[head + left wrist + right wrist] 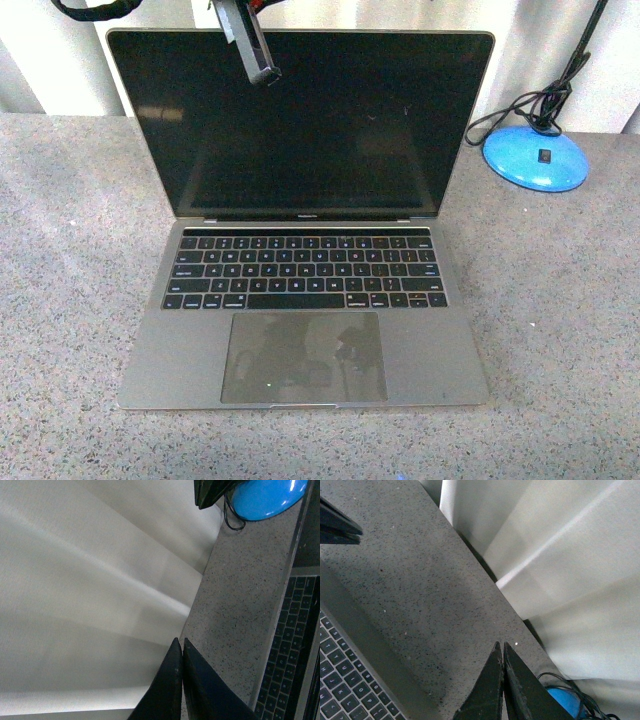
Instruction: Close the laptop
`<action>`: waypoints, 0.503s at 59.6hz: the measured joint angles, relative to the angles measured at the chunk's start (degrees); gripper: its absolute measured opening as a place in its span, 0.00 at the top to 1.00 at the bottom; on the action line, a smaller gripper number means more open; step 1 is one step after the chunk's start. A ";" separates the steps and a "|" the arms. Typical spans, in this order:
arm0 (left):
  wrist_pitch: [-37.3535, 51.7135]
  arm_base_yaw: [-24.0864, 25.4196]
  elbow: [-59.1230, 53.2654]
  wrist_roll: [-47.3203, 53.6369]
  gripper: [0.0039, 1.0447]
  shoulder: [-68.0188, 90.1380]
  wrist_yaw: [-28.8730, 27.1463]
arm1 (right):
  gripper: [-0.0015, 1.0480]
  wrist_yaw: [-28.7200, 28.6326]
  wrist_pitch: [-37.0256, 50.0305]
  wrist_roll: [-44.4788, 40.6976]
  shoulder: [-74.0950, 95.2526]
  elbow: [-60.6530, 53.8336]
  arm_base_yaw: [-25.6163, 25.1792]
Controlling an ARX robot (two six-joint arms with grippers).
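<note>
The laptop [300, 130] stands open on the speckled grey counter [560, 300], its dark screen upright and facing me, with the black keyboard and large trackpad in front. A shut black gripper [264, 72], seemingly my left, hangs from above in front of the screen's upper part. In the left wrist view my left gripper [179, 641] is shut on nothing, with the laptop's keyboard [290, 645] off to one side. My right gripper [500, 644] is also shut and empty over bare counter beside the laptop's keys [340, 680].
A blue lamp base [535, 157] with a black cable [530, 105] sits on the counter right of the screen; it also shows as the blue base [267, 497] and blue base [562, 702]. A pale curtain [75, 580] hangs behind the counter.
</note>
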 joint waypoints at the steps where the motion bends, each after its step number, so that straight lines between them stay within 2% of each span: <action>1: -0.22 0.02 0.09 0.26 0.97 0.09 0.00 | 0.99 0.04 0.37 0.07 0.00 -0.50 0.11; 10: -2.64 1.38 1.44 6.19 0.97 1.55 -0.46 | 0.99 -0.31 2.10 0.94 -0.02 -4.52 1.03; 30: -5.68 3.37 3.02 12.39 0.97 2.25 -0.68 | 0.99 -0.33 4.81 2.62 -1.55 -7.67 1.33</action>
